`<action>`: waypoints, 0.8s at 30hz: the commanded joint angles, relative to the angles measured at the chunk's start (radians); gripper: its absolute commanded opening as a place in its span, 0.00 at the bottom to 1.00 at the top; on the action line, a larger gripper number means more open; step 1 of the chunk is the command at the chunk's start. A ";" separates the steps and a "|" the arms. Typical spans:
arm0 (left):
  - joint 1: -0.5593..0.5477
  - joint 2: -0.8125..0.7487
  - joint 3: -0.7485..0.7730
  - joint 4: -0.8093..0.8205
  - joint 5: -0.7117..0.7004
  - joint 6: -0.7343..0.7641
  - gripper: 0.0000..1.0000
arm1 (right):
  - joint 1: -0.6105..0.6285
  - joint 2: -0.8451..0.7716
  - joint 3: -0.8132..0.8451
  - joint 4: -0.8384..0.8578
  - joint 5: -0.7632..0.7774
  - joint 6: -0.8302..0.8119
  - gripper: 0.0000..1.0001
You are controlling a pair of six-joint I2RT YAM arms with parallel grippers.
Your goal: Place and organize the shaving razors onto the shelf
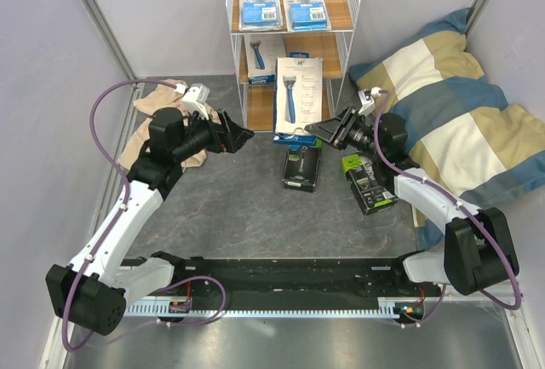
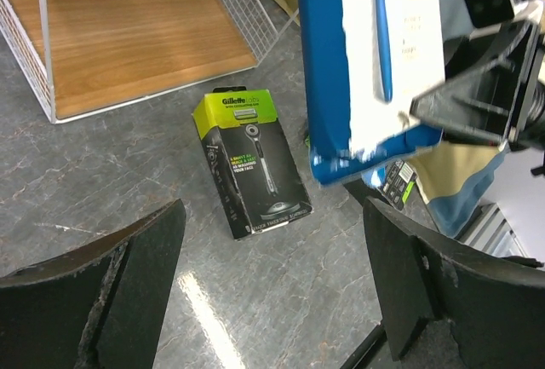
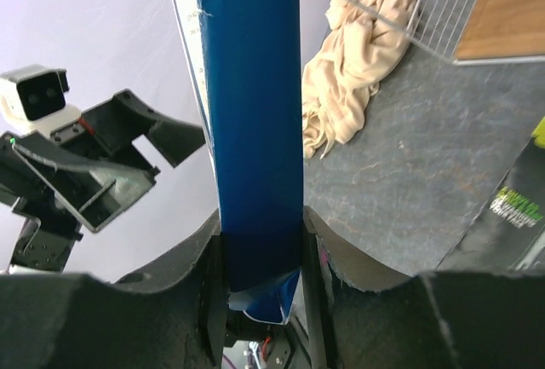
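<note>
The white wire shelf stands at the back with wooden boards. Two white-and-blue blister cards lie on its top board, and one white pack is on the middle board. My right gripper is shut on the second white pack and holds it upright in front of the shelf; its blue edge sits between my fingers. My left gripper is open and empty to the left of the pack. Two black-and-green boxes lie on the floor. The nearer box also shows in the left wrist view.
A beige cloth lies at the left behind the left arm and also shows in the right wrist view. A striped pillow fills the right side. Grey walls close in both sides. The shelf's bottom board holds nothing where it shows.
</note>
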 commanded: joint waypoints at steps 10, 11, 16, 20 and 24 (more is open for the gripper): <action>0.005 0.003 -0.024 0.005 0.001 0.062 0.91 | -0.184 0.179 0.295 -0.095 -0.173 -0.061 0.29; 0.005 0.003 -0.027 0.004 0.003 0.062 0.91 | -0.191 0.196 0.312 -0.105 -0.179 -0.067 0.29; 0.005 0.012 -0.027 0.005 0.010 0.065 0.91 | -0.218 0.263 0.415 -0.179 -0.210 -0.093 0.29; 0.005 0.015 -0.027 -0.001 0.015 0.067 0.91 | -0.234 0.288 0.453 -0.205 -0.233 -0.100 0.29; 0.005 0.018 -0.027 -0.002 0.016 0.070 0.91 | -0.255 0.308 0.509 -0.274 -0.248 -0.133 0.29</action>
